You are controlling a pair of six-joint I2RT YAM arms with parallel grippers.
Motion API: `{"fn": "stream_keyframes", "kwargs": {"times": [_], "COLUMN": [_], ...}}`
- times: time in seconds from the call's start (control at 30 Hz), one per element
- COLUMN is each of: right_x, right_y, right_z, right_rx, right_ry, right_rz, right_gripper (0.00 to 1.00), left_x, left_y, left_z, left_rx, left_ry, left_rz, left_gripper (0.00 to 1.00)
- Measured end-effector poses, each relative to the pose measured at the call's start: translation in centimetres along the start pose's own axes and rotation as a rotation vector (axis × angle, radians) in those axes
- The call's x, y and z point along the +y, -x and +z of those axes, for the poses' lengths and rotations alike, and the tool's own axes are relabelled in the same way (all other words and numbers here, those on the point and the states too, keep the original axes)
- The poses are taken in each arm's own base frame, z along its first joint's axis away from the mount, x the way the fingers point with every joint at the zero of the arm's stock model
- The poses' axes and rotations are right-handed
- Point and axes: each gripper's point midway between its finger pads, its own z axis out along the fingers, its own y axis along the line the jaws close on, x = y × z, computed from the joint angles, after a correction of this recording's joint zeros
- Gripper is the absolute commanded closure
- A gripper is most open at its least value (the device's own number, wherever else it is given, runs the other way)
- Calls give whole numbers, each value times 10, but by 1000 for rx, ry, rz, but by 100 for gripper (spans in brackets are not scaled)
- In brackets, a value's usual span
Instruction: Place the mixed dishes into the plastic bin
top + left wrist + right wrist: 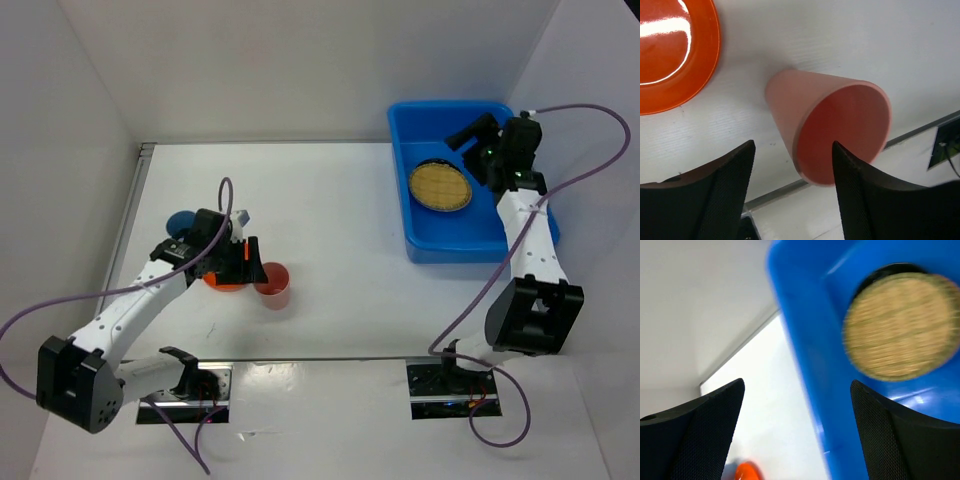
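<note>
Left gripper (pixel 792 150), parted astride the pink cup (pixel 830 125), should pinch its rim squarely; right gripper (pixel 797 385) hangs released over the two-o'clock plastic bin (pixel 805 365).

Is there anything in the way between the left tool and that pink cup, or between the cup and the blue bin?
Nothing visible. The left tool is open right at the pink cup; the orange plate lies off to one side. Only bare table separates cup and blue bin.
</note>
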Motion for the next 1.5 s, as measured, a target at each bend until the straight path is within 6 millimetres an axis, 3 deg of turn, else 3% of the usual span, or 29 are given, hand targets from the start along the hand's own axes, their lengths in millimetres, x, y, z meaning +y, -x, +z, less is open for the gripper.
{"fn": "stream_keyframes", "kwargs": {"times": [0.03,0.07,0.2,0.33,0.47,0.6,0.77,0.87,0.97,1.07,1.2,1.33,1.5], "right_x": [19,34,90,122,148,175,195,202,206,208,208,206,202], "right_y": [-5,-9,-35,-57,-60,-51,-9,13,28,34,32,32,31], "right_z": [-6,-11,-33,-65,-110,-173,-263,-317,-364,-383,-384,-390,-400], "right_rx": [-2,-1,16,40,9,-47,-228,-336,-423,-456,-448,-452,-465], "right_ry": [30,54,147,220,299,436,617,734,838,879,884,896,909], "right_rz": [-21,-38,-99,-136,-154,-154,-103,-60,-34,-21,-21,-24,-26], "right_gripper": [9,9,9,9,9,9,9,9,9,9,9,9,9], "left_x": [2,2,5,-1,-31,-102,-186,-227,-263,-288,-318,-343,-344], "left_y": [-2,-4,-9,-4,25,89,160,188,201,201,199,198,186], "left_z": [5,10,24,28,19,-4,-28,-14,23,69,117,137,147], "left_rx": [17,32,60,57,2,-143,-301,-340,-321,-275,-242,-270,-228], "left_ry": [15,27,79,114,96,-18,-158,-217,-247,-258,-280,-355,-363], "left_rz": [-4,-4,15,46,95,156,202,229,255,280,306,323,317], "left_gripper": [37,54,100,100,100,100,100,100,100,100,100,100,100]}}
